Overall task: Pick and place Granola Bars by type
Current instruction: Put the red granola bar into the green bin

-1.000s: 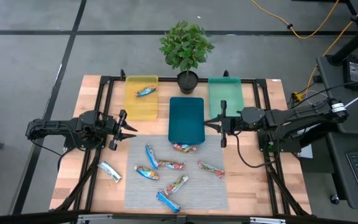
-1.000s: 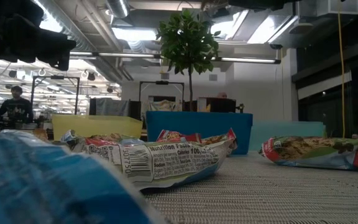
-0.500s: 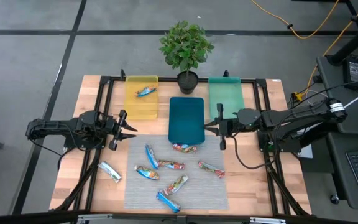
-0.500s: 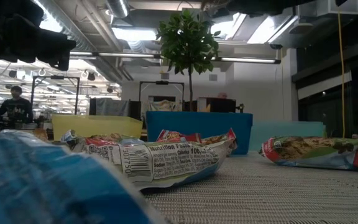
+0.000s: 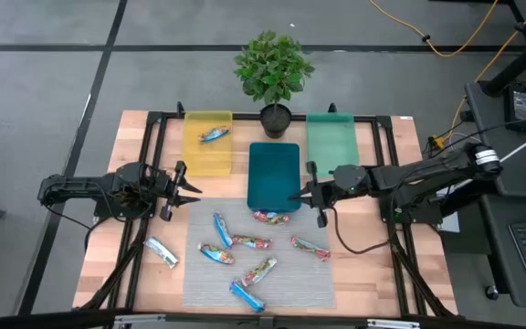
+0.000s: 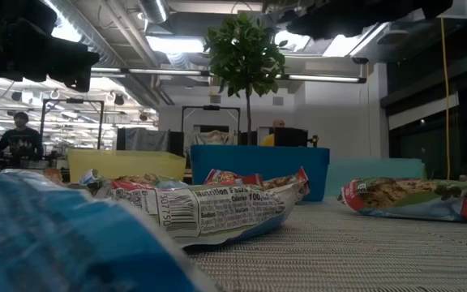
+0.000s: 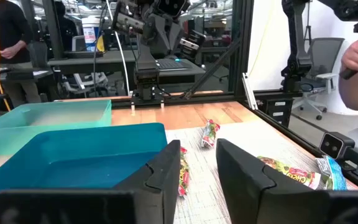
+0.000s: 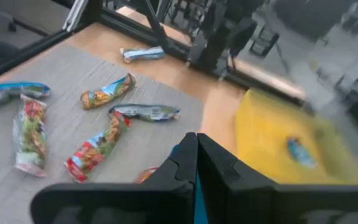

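Red-orange bar [image 5: 271, 217] at blue tray's [image 5: 273, 174] near edge: our right gripper [image 5: 304, 195], fingers pressed together and empty, has come lower over the tray's right edge; left gripper [image 5: 183, 187] waits, part-spread.

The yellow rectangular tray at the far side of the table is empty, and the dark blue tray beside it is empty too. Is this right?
Not quite. The yellow rectangular tray is not empty: one small blue-wrapped granola bar lies in it, as the high view shows. The dark blue tray beside it is empty, as you say.
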`<state>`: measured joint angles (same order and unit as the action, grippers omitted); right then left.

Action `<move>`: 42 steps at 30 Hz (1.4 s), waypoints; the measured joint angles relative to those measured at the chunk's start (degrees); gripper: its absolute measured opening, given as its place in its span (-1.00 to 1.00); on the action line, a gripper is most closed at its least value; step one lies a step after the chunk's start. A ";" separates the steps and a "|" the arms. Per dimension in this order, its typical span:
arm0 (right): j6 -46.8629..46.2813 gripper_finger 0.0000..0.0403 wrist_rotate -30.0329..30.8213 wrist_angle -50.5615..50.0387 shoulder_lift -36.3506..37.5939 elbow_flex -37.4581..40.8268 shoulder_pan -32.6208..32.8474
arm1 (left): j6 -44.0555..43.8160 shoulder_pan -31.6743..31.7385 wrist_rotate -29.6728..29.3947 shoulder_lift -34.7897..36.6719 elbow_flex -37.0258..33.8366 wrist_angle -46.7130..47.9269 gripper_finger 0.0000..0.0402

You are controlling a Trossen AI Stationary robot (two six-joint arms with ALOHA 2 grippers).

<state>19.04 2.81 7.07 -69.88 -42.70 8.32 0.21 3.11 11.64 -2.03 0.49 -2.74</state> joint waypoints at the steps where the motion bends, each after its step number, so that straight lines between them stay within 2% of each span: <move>1: -2.17 -0.93 -0.02 -0.21 -0.46 0.00 0.00 | 0.02 0.00 0.00 0.00 0.00 0.00 -0.52; 8: -8.63 -0.93 0.55 -5.67 -2.52 0.00 1.52 | 0.02 -0.02 0.00 -0.02 0.00 0.00 -0.53; 11: -9.90 -0.90 3.90 -7.92 -2.47 0.00 4.08 | 0.04 -0.01 0.00 0.01 0.00 0.00 -0.51; 14: -10.51 -0.77 9.04 -11.90 -2.47 -0.63 7.66 | 0.03 -0.01 0.00 0.01 0.00 0.00 -0.50; 19: -15.39 -0.39 16.74 -19.05 -2.45 -4.15 13.36 | 0.04 0.00 0.00 0.00 0.00 0.00 -0.52; 24: -22.04 -0.04 16.61 -25.20 -2.45 -8.66 17.72 | 0.02 0.01 0.00 0.01 0.00 0.00 -0.54; 29: -26.74 0.19 16.62 -28.30 -2.45 -11.69 21.71 | 0.02 -0.01 0.00 0.01 0.00 0.00 -0.52; 37: -35.32 0.31 16.54 -29.97 -3.00 -13.18 24.86 | 0.01 -0.01 0.00 0.01 0.00 0.00 -0.51; 42: -40.41 0.32 16.50 -32.70 -6.10 -13.18 25.55 | 0.02 0.01 -0.02 0.01 0.00 0.00 -0.53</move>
<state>-21.38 19.31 -25.63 -75.98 -55.88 33.87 0.23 3.11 11.62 -2.02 0.49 -2.74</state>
